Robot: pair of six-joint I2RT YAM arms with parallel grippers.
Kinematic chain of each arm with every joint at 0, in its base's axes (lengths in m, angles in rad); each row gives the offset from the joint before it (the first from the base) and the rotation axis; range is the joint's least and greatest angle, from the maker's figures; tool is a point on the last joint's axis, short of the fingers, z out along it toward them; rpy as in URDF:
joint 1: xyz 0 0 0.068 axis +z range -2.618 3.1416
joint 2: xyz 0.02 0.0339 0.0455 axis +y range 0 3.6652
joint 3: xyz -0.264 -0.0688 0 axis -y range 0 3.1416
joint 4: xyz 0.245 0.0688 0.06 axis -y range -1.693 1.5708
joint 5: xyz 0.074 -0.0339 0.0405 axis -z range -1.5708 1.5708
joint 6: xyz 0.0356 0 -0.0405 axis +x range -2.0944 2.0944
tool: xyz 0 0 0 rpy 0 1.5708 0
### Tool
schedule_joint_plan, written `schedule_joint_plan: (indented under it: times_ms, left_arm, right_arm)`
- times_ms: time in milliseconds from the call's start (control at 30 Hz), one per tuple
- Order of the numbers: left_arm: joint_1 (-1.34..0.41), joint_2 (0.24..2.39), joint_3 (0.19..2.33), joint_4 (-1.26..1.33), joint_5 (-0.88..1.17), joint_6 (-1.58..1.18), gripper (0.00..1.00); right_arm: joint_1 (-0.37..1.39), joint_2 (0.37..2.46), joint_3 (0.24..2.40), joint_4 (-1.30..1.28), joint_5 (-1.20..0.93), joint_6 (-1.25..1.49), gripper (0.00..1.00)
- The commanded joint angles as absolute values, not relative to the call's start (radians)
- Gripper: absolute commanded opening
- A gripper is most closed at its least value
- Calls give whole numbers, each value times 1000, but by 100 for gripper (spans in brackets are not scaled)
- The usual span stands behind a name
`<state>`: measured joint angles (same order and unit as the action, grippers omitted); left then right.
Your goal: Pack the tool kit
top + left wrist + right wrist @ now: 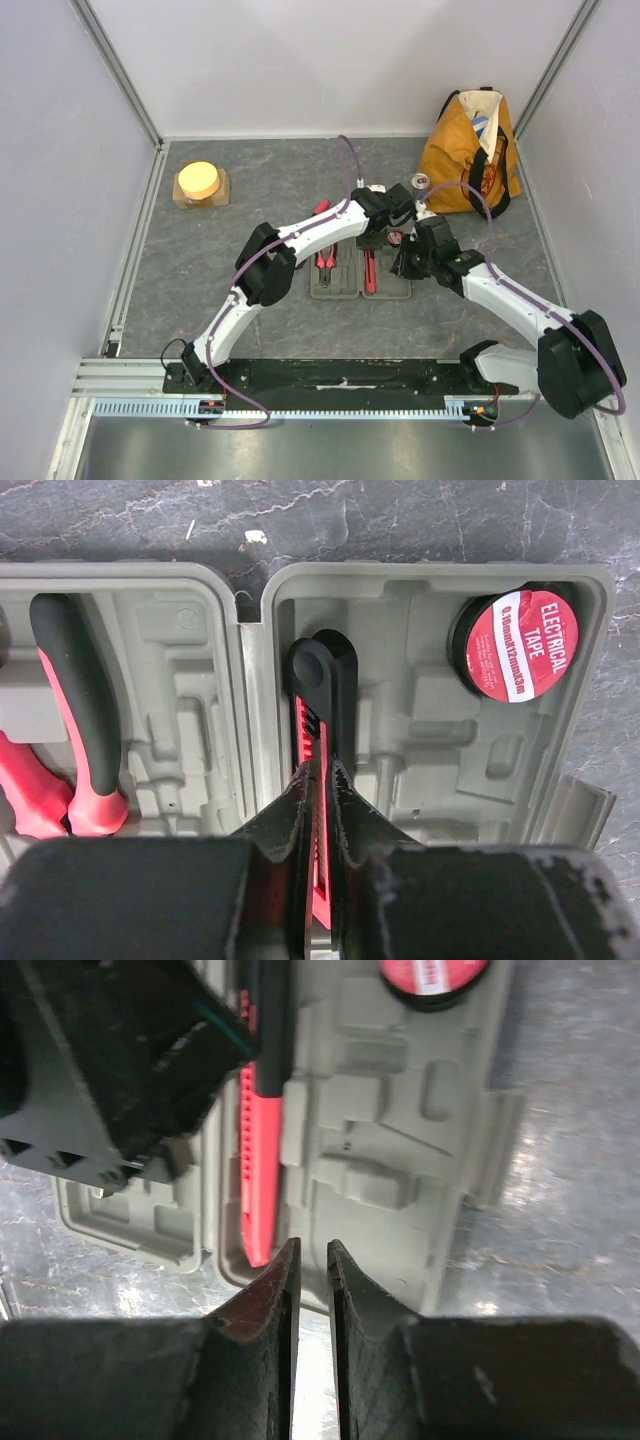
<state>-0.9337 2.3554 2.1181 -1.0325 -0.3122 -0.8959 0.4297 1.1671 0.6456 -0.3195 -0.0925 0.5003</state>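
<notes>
The grey tool kit case (345,290) lies open and flat at the table's centre. My left gripper (322,765) is shut just above the red-and-black cutter (322,680), which lies along the left side of the case's right half (420,740). A round red tape roll (520,645) sits in that half's far corner. Red-and-black pliers handles (75,730) lie in the left half. My right gripper (310,1245) hovers over the near edge of the right half (380,1140), its jaws nearly together with nothing between them. The cutter (258,1160) lies just left of it.
An orange tote bag (470,155) stands at the back right with a small can (420,181) beside it. A red-handled tool (320,208) lies on the table behind the case. A yellow disc on a wooden block (200,183) sits at the back left.
</notes>
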Motion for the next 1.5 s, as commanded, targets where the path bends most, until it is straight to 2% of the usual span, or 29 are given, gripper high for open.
schedule_joint_plan:
  times_ms: [0, 300, 567, 933, 1467]
  left_arm:
    - [-931, 2312, 2112, -992, -307, -850, 11]
    - [-896, 2292, 2027, -937, -186, -851, 10]
    - [-842, 2203, 1872, -799, -66, -891, 10]
    - [-812, 2074, 1798, -772, -67, -940, 10]
    - [-742, 1967, 1598, -692, -5, -939, 12]
  right_arm:
    - [508, 1229, 699, -203, -97, 525, 22]
    - [577, 1293, 638, -17, -78, 620, 18]
    - [606, 1295, 562, 112, -35, 634, 21]
    - [614, 1301, 555, 103, 94, 638, 18]
    - [615, 1433, 683, 64, 90, 592, 18]
